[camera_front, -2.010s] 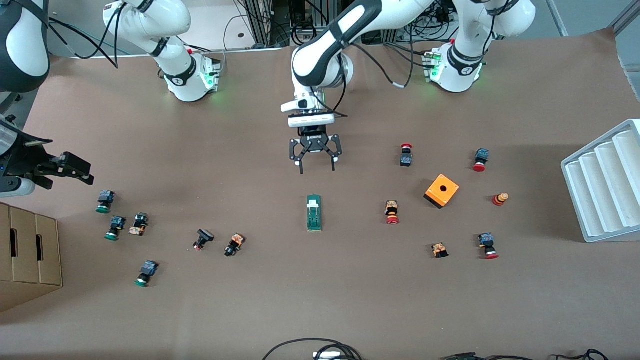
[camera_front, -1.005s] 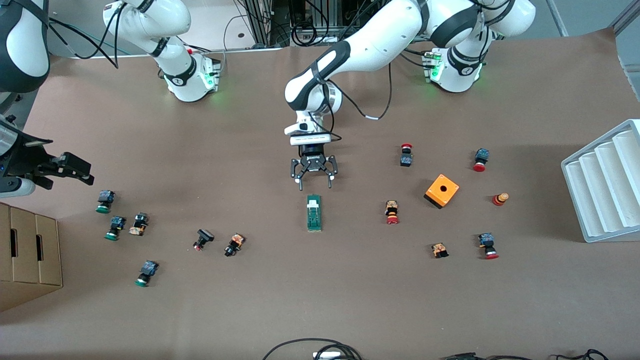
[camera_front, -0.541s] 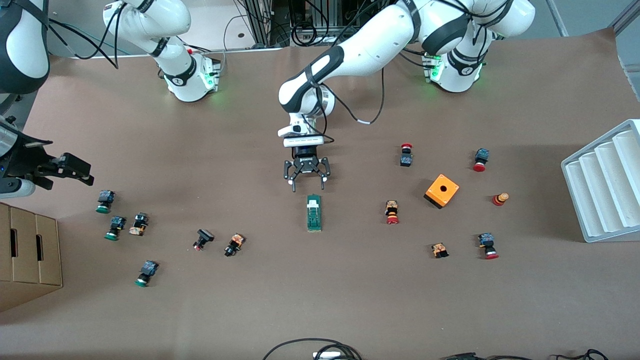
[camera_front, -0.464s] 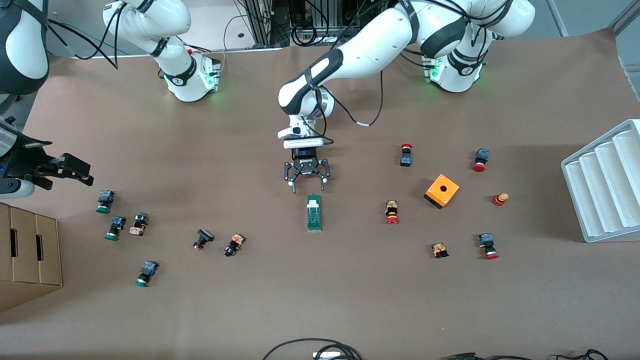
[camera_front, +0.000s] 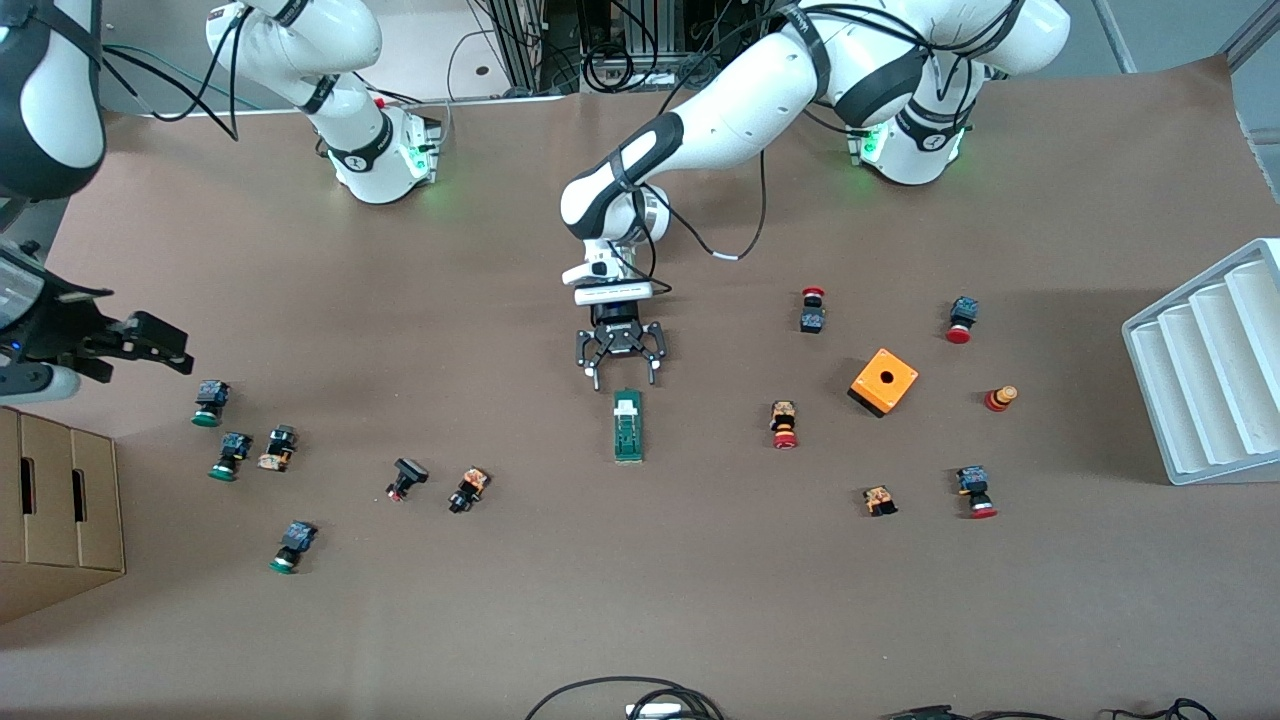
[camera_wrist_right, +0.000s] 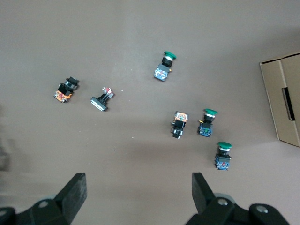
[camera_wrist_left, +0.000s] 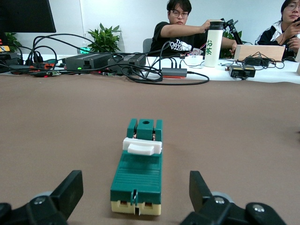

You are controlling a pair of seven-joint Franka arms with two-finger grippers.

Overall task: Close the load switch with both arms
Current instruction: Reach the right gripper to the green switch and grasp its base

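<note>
The load switch [camera_front: 627, 426] is a narrow dark-green block with a white handle piece, lying flat mid-table. In the left wrist view it [camera_wrist_left: 138, 174] lies just ahead of the open fingers, cream end toward them, handle [camera_wrist_left: 142, 146] at the other end. My left gripper [camera_front: 623, 379] is open and empty, low by the switch's end that faces the robots' bases. My right gripper [camera_front: 150, 343] is open and empty, high over the right arm's end of the table; its fingertips [camera_wrist_right: 72, 192] show in the right wrist view above bare table.
Green-capped push buttons [camera_front: 210, 402] and other small parts lie at the right arm's end. Red-capped buttons [camera_front: 783, 424] and an orange cube box [camera_front: 883, 381] lie toward the left arm's end. A white tray [camera_front: 1208, 362] and a cardboard box [camera_front: 55, 500] stand at the table's ends.
My left gripper has come down and moved toward the load switch, ending just short of its end. The switch has not moved. My right gripper has shifted only slightly.
</note>
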